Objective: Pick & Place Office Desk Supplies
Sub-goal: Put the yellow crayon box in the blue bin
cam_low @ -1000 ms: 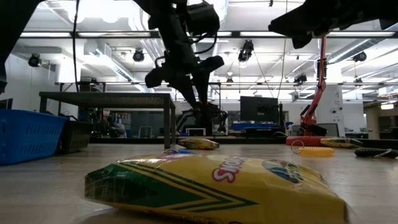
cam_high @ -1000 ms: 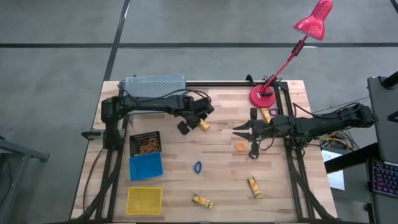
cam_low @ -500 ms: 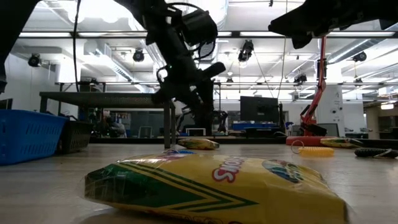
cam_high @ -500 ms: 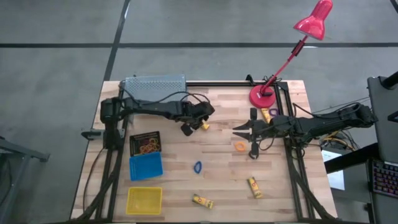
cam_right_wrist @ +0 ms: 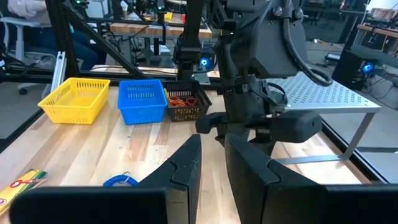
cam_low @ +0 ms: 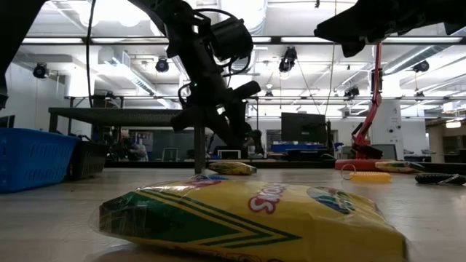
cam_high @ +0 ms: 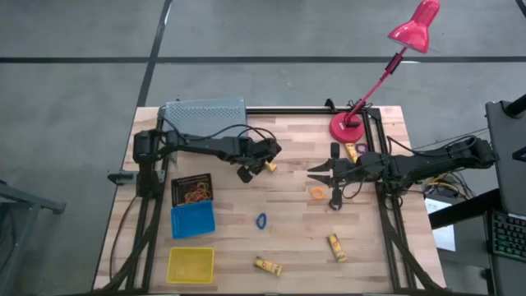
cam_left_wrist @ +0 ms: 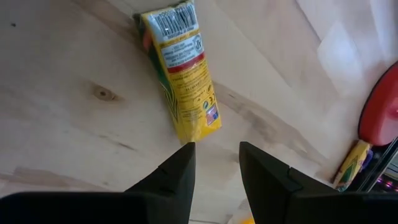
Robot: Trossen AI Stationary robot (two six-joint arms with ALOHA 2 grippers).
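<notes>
From above, the left gripper hangs open over a small yellow crayon packet near the far edge of the wooden table; this looks like the approach before a pick. The right gripper waits mid-table, fingers narrowly parted and holding nothing. In the left wrist view, the packet lies just beyond the fingertips, untouched. Next comes a descent to straddle it, then closing.
</notes>
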